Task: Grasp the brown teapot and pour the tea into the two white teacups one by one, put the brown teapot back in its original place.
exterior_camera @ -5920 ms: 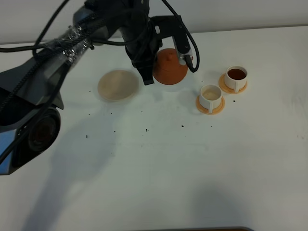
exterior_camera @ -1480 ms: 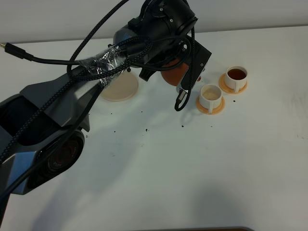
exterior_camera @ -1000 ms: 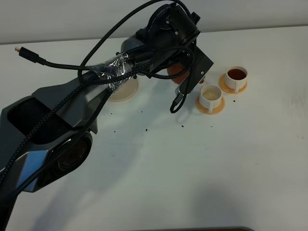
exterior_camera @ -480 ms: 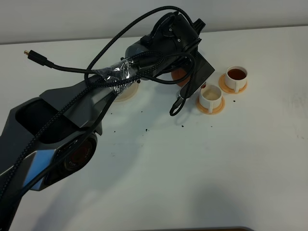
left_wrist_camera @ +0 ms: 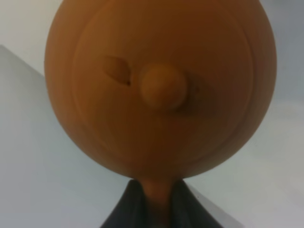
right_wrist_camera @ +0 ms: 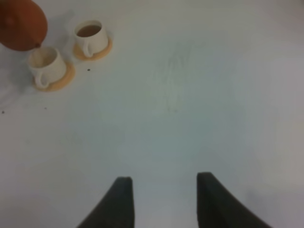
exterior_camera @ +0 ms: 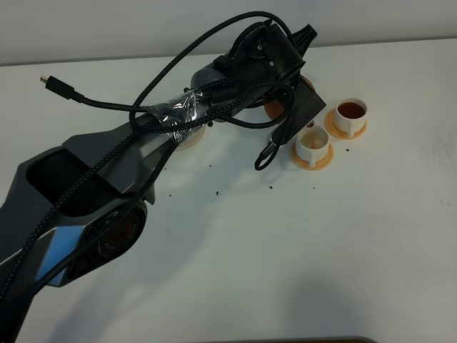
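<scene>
The brown teapot [left_wrist_camera: 161,90] fills the left wrist view, and my left gripper [left_wrist_camera: 156,192] is shut on its handle. From above, only slivers of the teapot [exterior_camera: 273,109] show under the left arm; it is held off the table, tilted beside the nearer white teacup [exterior_camera: 312,141]. In the right wrist view the teapot [right_wrist_camera: 21,21] has its spout at the rim of that teacup [right_wrist_camera: 46,65], whose inside looks pale. The farther teacup [exterior_camera: 350,114] holds dark tea. The beige coaster [exterior_camera: 188,137] is mostly hidden by the arm. My right gripper [right_wrist_camera: 164,199] hangs open over bare table.
Each cup stands on a small orange saucer [exterior_camera: 319,161]. Dark specks [exterior_camera: 216,192] dot the white table in front of the coaster. The left arm's cables [exterior_camera: 93,100] loop over the table's left half. The table's back edge meets a pale wall.
The left arm has carried the teapot to the right, from near the coaster to the nearer cup, and turned its wrist. The right gripper and both cups have stayed still.
</scene>
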Tool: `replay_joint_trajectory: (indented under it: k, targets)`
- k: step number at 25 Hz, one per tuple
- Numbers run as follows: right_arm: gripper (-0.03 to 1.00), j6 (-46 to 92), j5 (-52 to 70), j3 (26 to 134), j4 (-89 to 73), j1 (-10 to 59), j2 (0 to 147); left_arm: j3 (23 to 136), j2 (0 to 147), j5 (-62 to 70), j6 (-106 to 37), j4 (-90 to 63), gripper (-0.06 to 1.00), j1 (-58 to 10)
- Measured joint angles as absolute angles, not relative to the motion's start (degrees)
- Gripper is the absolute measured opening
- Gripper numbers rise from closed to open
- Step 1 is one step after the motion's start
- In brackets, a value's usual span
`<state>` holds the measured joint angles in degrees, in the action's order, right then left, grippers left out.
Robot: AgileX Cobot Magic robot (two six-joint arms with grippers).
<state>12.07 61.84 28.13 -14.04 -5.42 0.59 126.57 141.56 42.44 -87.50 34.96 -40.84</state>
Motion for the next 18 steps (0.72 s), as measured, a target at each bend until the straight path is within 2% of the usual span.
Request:
replay_joint_trajectory:
  k: [18]
  targets:
    - [0.31, 12.1, 61.8, 28.1, -14.0, -5.4, 0.6, 126.6, 141.6, 39.6, -92.8, 37.5, 0.11, -41.7]
